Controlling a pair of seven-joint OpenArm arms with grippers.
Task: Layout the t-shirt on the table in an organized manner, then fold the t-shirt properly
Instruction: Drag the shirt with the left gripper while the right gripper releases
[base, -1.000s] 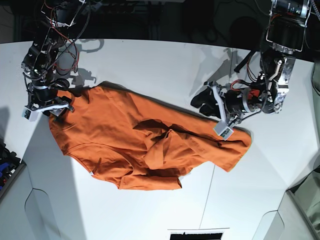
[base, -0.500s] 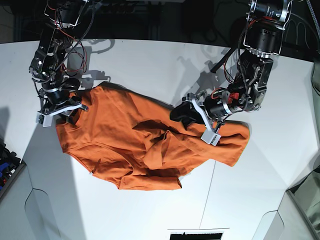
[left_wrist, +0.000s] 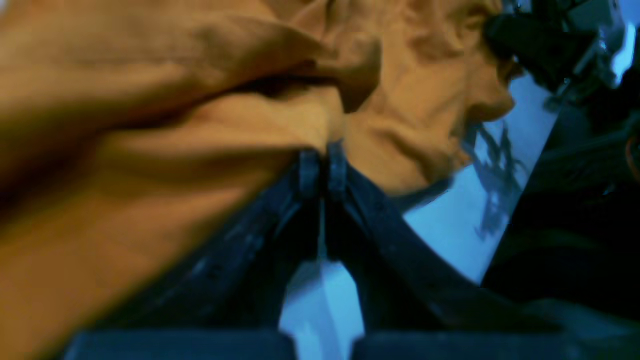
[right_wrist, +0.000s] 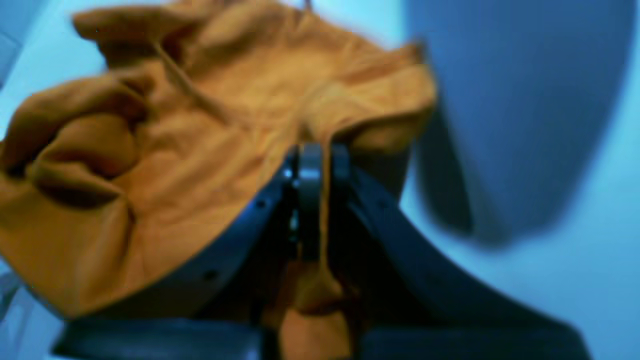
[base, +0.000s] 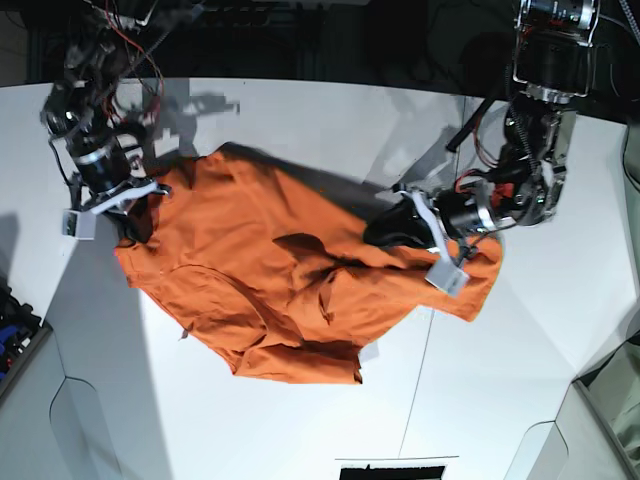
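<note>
The orange t-shirt (base: 250, 270) lies rumpled across the white table (base: 300, 115), with a folded bunch in its middle. At the shirt's far left corner, my right gripper (base: 138, 198) is shut on the fabric. In the right wrist view the right gripper (right_wrist: 316, 162) has its jaws closed, with the t-shirt (right_wrist: 200, 125) pinched between them and trailing down. My left gripper (base: 382, 234) sits on the shirt's far right edge. The left wrist view shows the left gripper (left_wrist: 323, 165) shut on the rim of the t-shirt (left_wrist: 190, 130).
A dark bin (base: 14, 330) sits at the table's left edge, and a black object (base: 390, 470) lies at the front edge. A thin seam (base: 415, 380) runs across the tabletop. A greyish cloth (base: 632, 150) shows at the right border.
Both grippers have closed on the shirt's far edge. The left gripper moved in over the shirt's right part; the right gripper drew its corner toward the far side, and the cloth shifted.
</note>
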